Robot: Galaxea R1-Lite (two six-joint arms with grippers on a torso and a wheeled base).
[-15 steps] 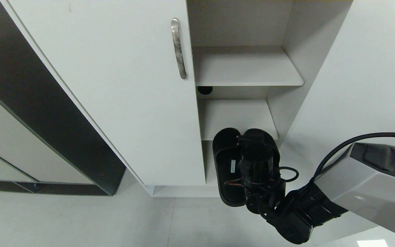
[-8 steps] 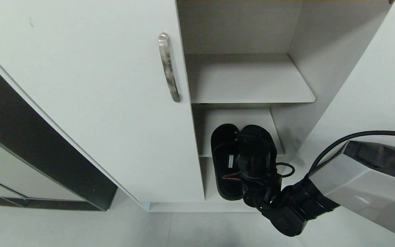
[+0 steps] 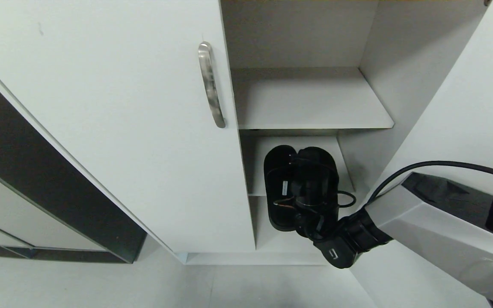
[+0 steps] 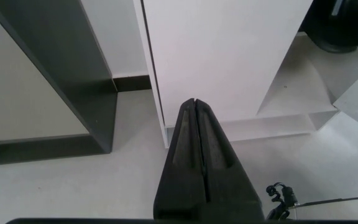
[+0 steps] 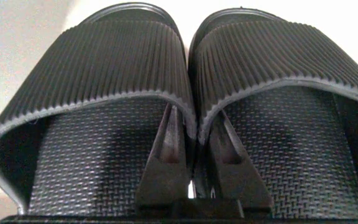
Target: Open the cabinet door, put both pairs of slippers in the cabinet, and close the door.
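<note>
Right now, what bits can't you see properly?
- Whether the slippers touch the lower shelf: in the head view, the right arm covers them.
- The slippers' heels: in the right wrist view, cut off by the bottom edge.
- The open door's outer edge: in the head view, cut off by the right edge.

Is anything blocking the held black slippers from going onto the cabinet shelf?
Nothing visible does. The right end effector holds the black slippers at the open compartment. The shelf around their toes looks bare, and the open door stands off to the side.
</note>
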